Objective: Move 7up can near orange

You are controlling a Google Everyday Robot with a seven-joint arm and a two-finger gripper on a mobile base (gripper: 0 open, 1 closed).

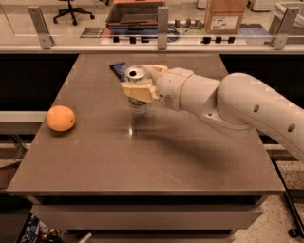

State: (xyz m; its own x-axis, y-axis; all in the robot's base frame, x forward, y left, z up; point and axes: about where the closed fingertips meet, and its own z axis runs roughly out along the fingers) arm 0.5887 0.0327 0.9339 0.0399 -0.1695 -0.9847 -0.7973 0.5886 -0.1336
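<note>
- The counter (190, 161) is the biggest thing here: a broad brown slab with a dull shine, running from the near edge back to a rail with metal posts.
- The robot's arm (247, 104) comes in from the right. It is thick, cream-white and rounded, and it reaches across the back half of the counter toward the left.
- Behind the rail, on the floor beyond, a cardboard box (223, 16) stands at the right and the legs of an office chair (71, 9) show at the far left.
- The gripper (142, 81) sits at the end of the arm, over the back-middle of the counter. Its two tan fingers are pinched on the soda can, one finger (137, 91) across the side facing me and the other behind the can's top.
- The can (138, 105) stands upright in that hold, its silver top showing above the near finger and its white-and-green body below. I cannot tell whether its base touches the counter or hangs just above it; a faint reflection lies on the surface beneath.
- The orange (60, 118) rests on the counter near the left edge, about halfway back. It is well apart from the can, with bare counter between them.
- A flat dark-blue packet (118, 69) lies near the back edge, just beyond and to the left of the can.
</note>
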